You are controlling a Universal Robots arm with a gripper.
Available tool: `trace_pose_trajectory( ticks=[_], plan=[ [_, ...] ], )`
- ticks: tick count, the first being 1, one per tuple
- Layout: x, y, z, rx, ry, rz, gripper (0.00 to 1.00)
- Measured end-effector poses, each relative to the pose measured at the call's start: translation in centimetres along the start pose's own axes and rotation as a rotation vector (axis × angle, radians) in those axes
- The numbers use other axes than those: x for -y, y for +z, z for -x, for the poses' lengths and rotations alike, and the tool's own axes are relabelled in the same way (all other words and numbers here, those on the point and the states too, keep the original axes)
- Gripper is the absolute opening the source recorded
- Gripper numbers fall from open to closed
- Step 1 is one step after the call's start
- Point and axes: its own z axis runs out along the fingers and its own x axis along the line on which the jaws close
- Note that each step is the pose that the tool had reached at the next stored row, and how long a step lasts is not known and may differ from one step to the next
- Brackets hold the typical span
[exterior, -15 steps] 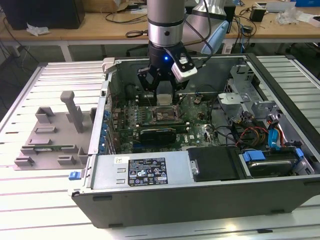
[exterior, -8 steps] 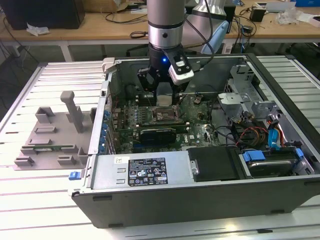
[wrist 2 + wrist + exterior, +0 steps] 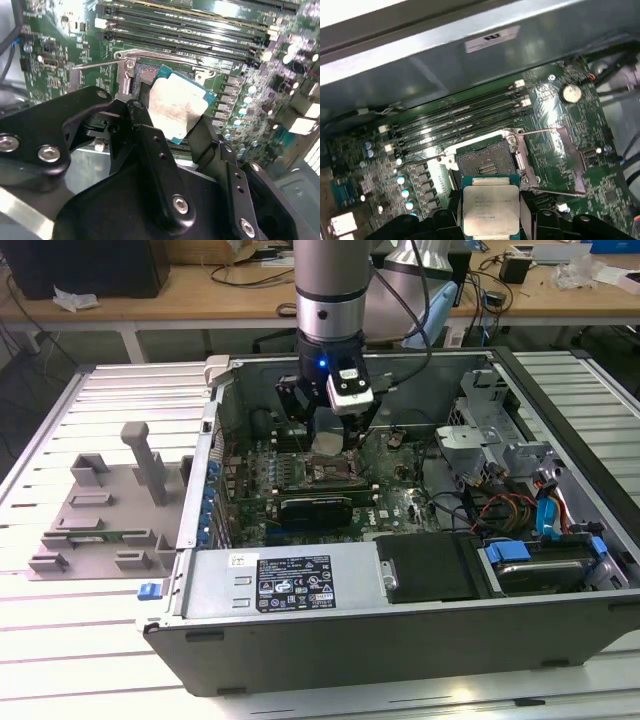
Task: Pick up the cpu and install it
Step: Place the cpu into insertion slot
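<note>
The cpu (image 3: 491, 207), a flat square chip with a silver top and green rim, hangs between my black fingers (image 3: 452, 212), just above the motherboard. My gripper (image 3: 332, 438) is shut on the cpu, gripping two opposite edges. The open socket (image 3: 487, 161) lies directly beyond it with its contact field bare and its metal load frame (image 3: 555, 160) swung aside. In the second wrist view the cpu (image 3: 175, 105) sits tilted over the socket (image 3: 144, 75), held by my gripper (image 3: 172, 127). In the exterior view the cpu (image 3: 325, 443) hovers over the socket (image 3: 325, 476) inside the open computer case (image 3: 400, 630).
Memory slots (image 3: 460, 120) run beside the socket. A long black expansion card (image 3: 315, 508) lies just in front of it. Case walls, drive bays (image 3: 530, 565) and cables (image 3: 500, 510) crowd the exterior view's right. A grey fixture (image 3: 105, 505) stands on the table outside the case.
</note>
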Motion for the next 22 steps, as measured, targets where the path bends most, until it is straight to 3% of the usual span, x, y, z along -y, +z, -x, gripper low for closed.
trace_pose_trajectory(
  ticks=[1, 8, 13, 22],
  plan=[
    [0.00, 0.04, 0.00, 0.0006, 0.046, -0.0004, 0.55],
    [0.00, 0.15, 0.00, 0.0030, 0.237, -0.0021, 0.55],
    [0.00, 0.42, 0.00, 0.0052, 0.413, -0.0036, 0.55],
    [0.01, 0.86, -0.01, 0.0076, 0.605, -0.0054, 0.55]
  ],
)
